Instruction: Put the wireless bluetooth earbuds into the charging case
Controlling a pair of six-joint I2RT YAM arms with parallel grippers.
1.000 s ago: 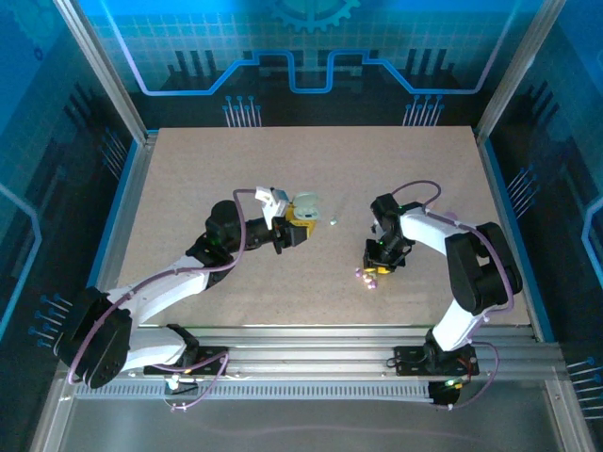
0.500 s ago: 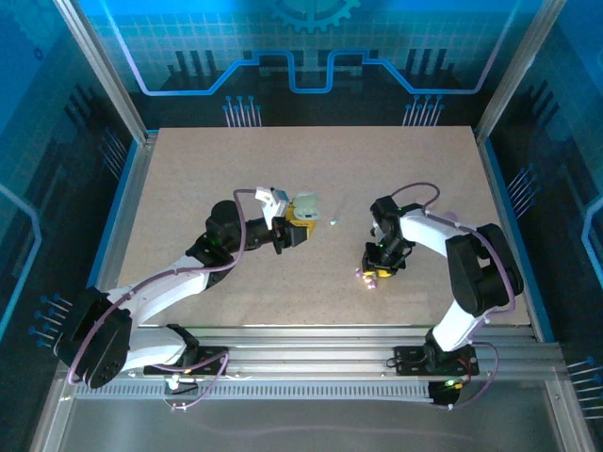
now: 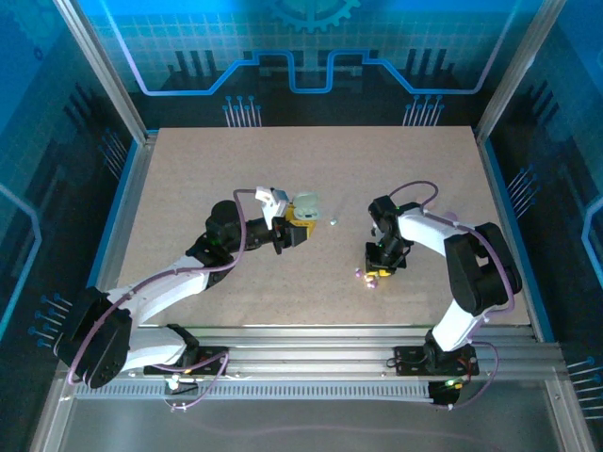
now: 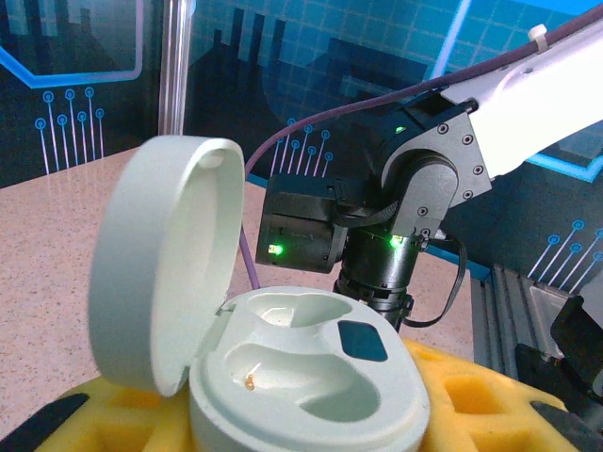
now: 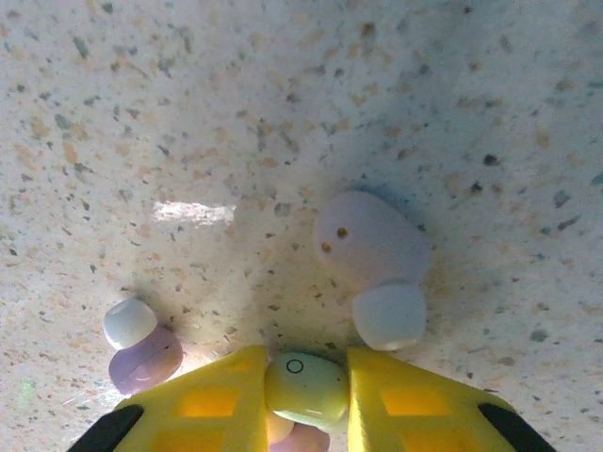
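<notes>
Right gripper [image 5: 306, 369] is pinching a mint-white earbud [image 5: 304, 391] between its yellow pads, low over the worktop [image 5: 188, 113]. Just beyond lies a lilac earbud [image 5: 370, 247], and a second lilac earbud [image 5: 141, 350] sits apart to the side. Over there, the left gripper [image 3: 301, 226] clamps the charging case [image 4: 311, 377], its lid [image 4: 155, 264] standing open.

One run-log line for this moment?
left gripper: shut on charging case, open and empty | right gripper: shut on mint earbud | lilac earbuds: two loose on table
</notes>
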